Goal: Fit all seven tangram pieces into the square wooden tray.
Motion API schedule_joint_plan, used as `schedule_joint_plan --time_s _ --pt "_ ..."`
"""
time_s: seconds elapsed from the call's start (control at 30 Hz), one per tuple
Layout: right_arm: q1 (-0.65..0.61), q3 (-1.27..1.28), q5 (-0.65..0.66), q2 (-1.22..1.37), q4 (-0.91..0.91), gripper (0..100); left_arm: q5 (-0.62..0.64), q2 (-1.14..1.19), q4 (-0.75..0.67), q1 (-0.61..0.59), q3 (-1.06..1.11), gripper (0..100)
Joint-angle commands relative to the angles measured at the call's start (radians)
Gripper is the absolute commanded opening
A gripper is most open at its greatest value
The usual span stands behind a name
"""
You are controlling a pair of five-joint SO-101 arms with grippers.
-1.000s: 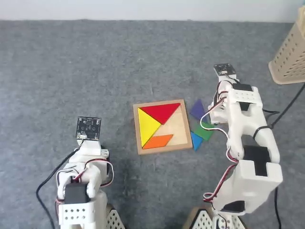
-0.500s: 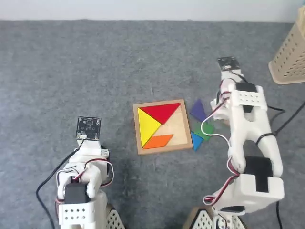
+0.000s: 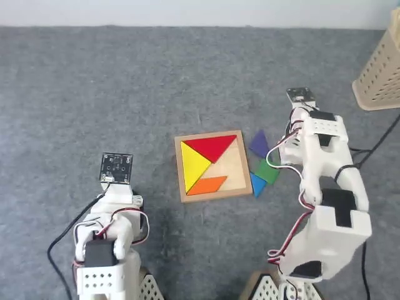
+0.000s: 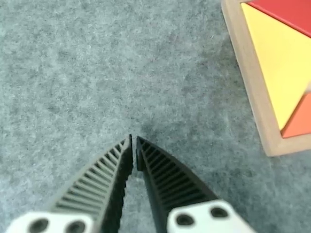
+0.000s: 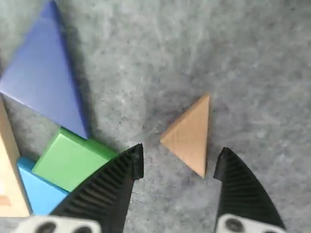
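Right fingers (image 5: 109, 182): spread wide, wooden triangle (image 5: 188, 133) lying loose between the tips, ungrasped.
Change: right arm has drawn back a touch since half a second ago.
Left fingers (image 4: 165, 174): pressed together, empty, unmoved; tray (image 4: 250, 97) ahead, off to one side.

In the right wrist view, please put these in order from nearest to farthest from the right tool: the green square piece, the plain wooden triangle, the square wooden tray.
1. The plain wooden triangle, lying between the open fingers of the right tool.
2. The green square piece, just outside one finger.
3. The square wooden tray, beyond the green piece.
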Motion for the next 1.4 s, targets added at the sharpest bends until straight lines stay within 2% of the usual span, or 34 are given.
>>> schedule_joint_plan --time_s 0.0,0.13,0.27,0.4,0.63,0.9,0.97,1.03,1.2,1.37 --pt "0.012 -0.055 0.011 -0.019 0.005 17.9 -0.003 -0.018 0.006 0.003 -0.010 2" --pt "0.007 -0.055 0.009 -0.019 0.002 11.4 -0.003 -0.018 0.006 0.003 -0.010 2" --pt "0.005 -0.055 0.005 -0.019 0.007 9.2 -0.003 -0.018 0.006 0.003 -0.010 2" --pt "-0.031 -0.051 -0.129 -0.027 0.068 9.1 -0.003 -0.018 0.006 0.003 -0.010 2" --pt "-0.079 -0.044 -0.207 -0.130 0.104 9.6 -0.003 -0.018 0.006 0.003 -0.010 2" --pt "-0.084 -0.048 -0.175 -0.206 0.105 12.0 -0.003 -0.018 0.006 0.003 -0.010 2" --pt "-0.094 -0.058 -0.080 -0.199 0.094 16.5 -0.003 -0.018 0.006 0.003 -0.010 2" --pt "-0.105 -0.100 0.104 -0.193 0.099 20.4 -0.003 -0.018 0.006 0.003 -0.010 2" --pt "-0.105 -0.164 0.683 -0.185 0.176 24.1 -0.003 -0.018 0.006 0.003 -0.010 2" --pt "-0.110 -0.112 1.149 -0.159 0.220 24.0 -0.003 -0.018 0.006 0.003 -0.010 2"
